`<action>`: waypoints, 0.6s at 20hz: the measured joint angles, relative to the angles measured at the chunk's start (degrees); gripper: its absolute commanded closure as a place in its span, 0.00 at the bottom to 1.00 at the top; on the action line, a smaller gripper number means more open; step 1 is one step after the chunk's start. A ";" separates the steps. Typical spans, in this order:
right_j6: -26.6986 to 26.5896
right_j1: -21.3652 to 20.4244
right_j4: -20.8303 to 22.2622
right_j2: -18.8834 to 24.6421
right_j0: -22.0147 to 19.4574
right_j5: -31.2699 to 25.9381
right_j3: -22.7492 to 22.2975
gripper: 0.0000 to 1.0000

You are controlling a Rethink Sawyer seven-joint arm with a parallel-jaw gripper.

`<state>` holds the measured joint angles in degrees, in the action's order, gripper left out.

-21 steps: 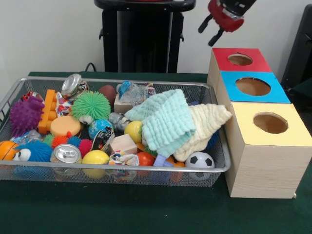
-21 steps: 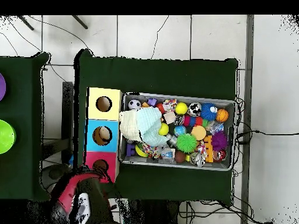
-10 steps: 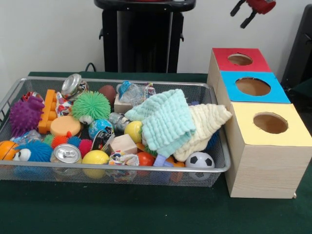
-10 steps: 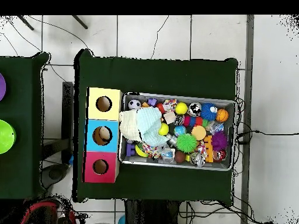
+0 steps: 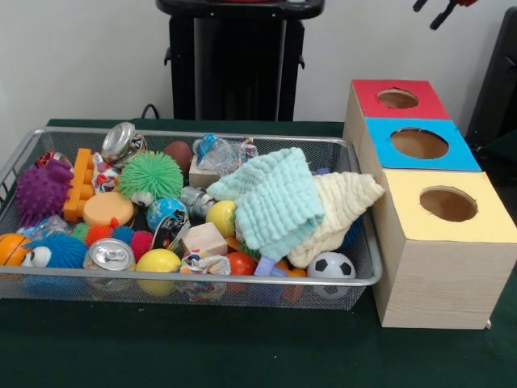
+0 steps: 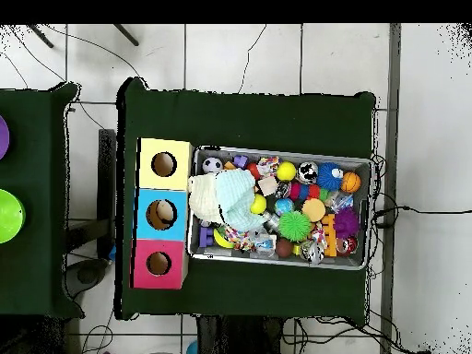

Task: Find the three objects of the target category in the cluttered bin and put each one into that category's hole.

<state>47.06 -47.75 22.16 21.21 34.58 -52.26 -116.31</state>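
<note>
Green cloth covers the table (image 5: 242, 356); a wire bin (image 5: 367, 271) heaped with toys touches the box (image 5: 432, 267) with red, blue, yellow holed tops. Gripper (image 5: 440, 8) tips show top right; they are wide open.

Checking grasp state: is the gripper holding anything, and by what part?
It holds nothing: the tips of the black gripper show open and empty at the front view's top edge.

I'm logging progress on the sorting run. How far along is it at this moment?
Nothing can be confirmed as sorted; the three holes show no readable contents. The gripper is drawn up at the top edge above the red box, with nothing visible in it. The bin remains crowded: cans, balls, spiky toys, blocks, and two cloths covering things. The searching looks mostly ahead.
</note>
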 measured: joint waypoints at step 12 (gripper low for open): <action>7.23 -0.27 -8.39 -0.04 14.12 -0.19 5.40 0.00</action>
<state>54.28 -48.01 13.77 21.16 48.70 -52.45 -110.91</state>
